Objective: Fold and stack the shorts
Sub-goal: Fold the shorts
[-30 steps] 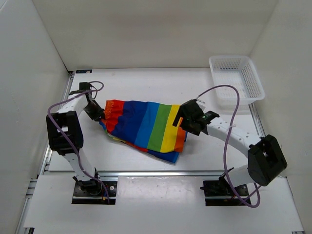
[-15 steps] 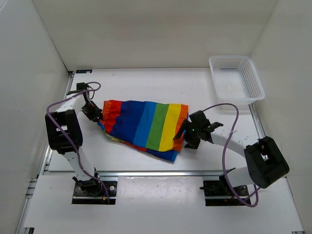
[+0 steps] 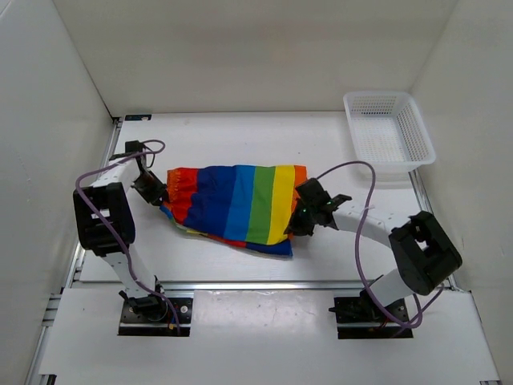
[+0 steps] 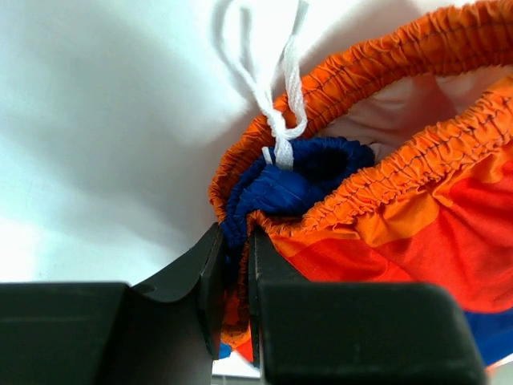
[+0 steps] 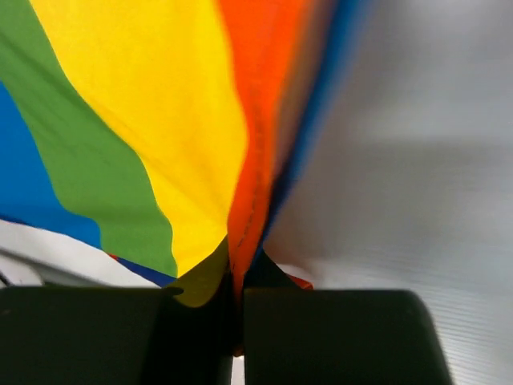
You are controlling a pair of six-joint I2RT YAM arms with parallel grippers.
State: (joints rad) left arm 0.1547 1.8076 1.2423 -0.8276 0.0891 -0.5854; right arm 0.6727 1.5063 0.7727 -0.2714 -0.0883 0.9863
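The jaws of left gripper (image 3: 151, 189) and right gripper (image 3: 300, 221) pinch the shorts (image 3: 236, 204) at waistband (image 4: 361, 72) and hem (image 5: 244, 192), likely stretching them flat for folding.

White links, bulky black joints on left arm (image 3: 104, 220) and right arm (image 3: 425, 255). Purple cable (image 3: 358, 249) looped along each (tiny green light (image 3: 307, 211) at right wrist). Matte black fingers (image 4: 337, 337).

Shorts (image 3: 236, 204): soft matt cloth, ruched elastic waistband (image 4: 377, 172). Drawstring (image 4: 280, 136): white twisted cord. Basket (image 3: 390, 136): white plastic mesh. Table (image 3: 240, 136): smooth matt white surface.
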